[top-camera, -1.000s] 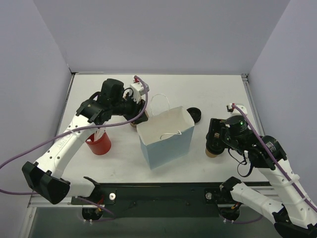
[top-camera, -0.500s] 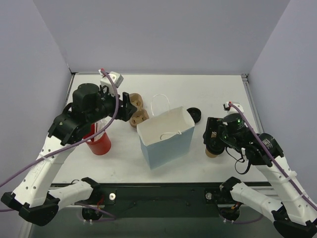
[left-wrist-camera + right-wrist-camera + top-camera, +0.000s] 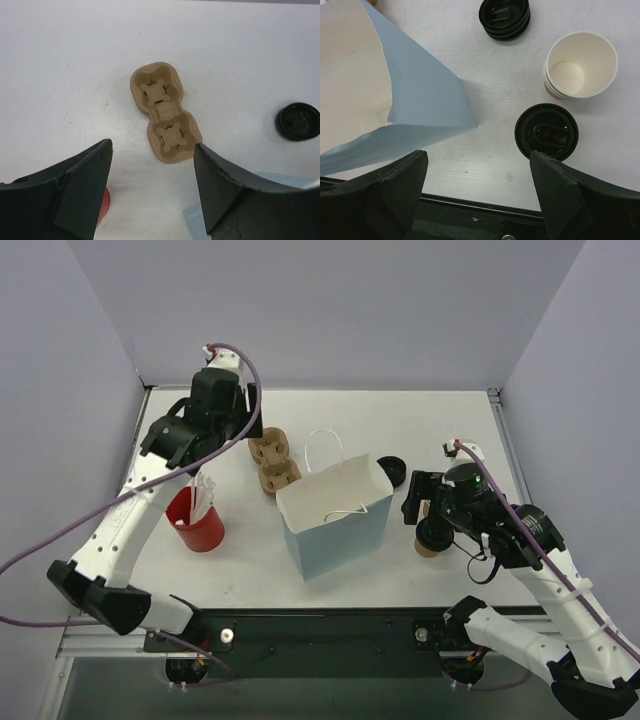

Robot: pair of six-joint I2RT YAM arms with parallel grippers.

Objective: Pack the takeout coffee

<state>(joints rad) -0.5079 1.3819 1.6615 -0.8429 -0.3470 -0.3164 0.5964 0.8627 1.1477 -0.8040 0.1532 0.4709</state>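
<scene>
A brown kraft cup with a black lid [image 3: 546,131] stands on the table, right of my right gripper [image 3: 479,155], which is open, empty and above the table between the cup and the bag. In the top view a brown cup [image 3: 431,543] shows partly under this gripper [image 3: 418,508]. A stack of open kraft cups [image 3: 580,65] stands just beyond the lidded one. The red cup [image 3: 200,525] holds white sticks at the left; a sliver shows in the left wrist view [image 3: 106,205]. My left gripper [image 3: 152,146] is open and empty, raised above the table [image 3: 240,425].
The light blue paper bag [image 3: 335,515] stands open mid-table [image 3: 420,85]. The tan two-hole pulp tray [image 3: 165,119] lies behind the bag's left side [image 3: 273,462]. A stack of black lids [image 3: 504,17] sits right of the bag [image 3: 392,471]. Walls close three sides.
My left arm has pulled back from the tray beside the bag and risen toward the rear left, uncovering the tray. My right gripper has shifted slightly back and left.
</scene>
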